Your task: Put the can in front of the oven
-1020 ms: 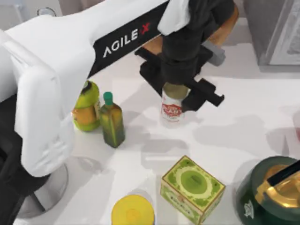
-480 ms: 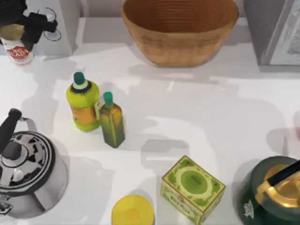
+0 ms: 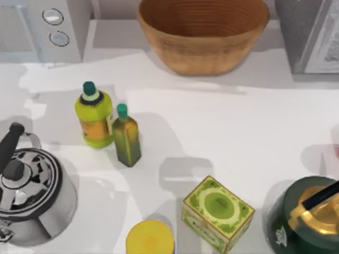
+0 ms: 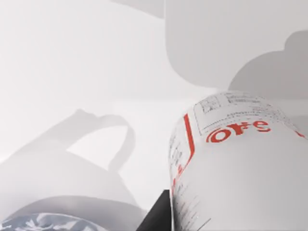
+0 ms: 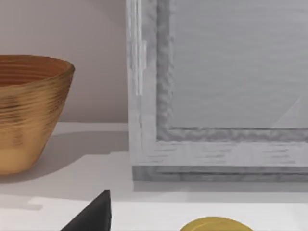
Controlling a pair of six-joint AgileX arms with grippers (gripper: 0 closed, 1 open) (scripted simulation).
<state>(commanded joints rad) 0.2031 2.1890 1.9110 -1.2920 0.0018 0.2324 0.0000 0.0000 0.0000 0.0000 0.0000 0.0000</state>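
Left wrist view: can (image 4: 240, 163) looms close beside dark finger (image 4: 156, 216); jaws likely grasping it, contact unclear. Oven (image 3: 45, 26) at bench (image 3: 238, 132) far-left corner. Step: carrying can to oven front. Next: lower, release. Right arm parked nr right-hand appliance.

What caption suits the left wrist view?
White can with red label held close before the left wrist camera, above the white table.
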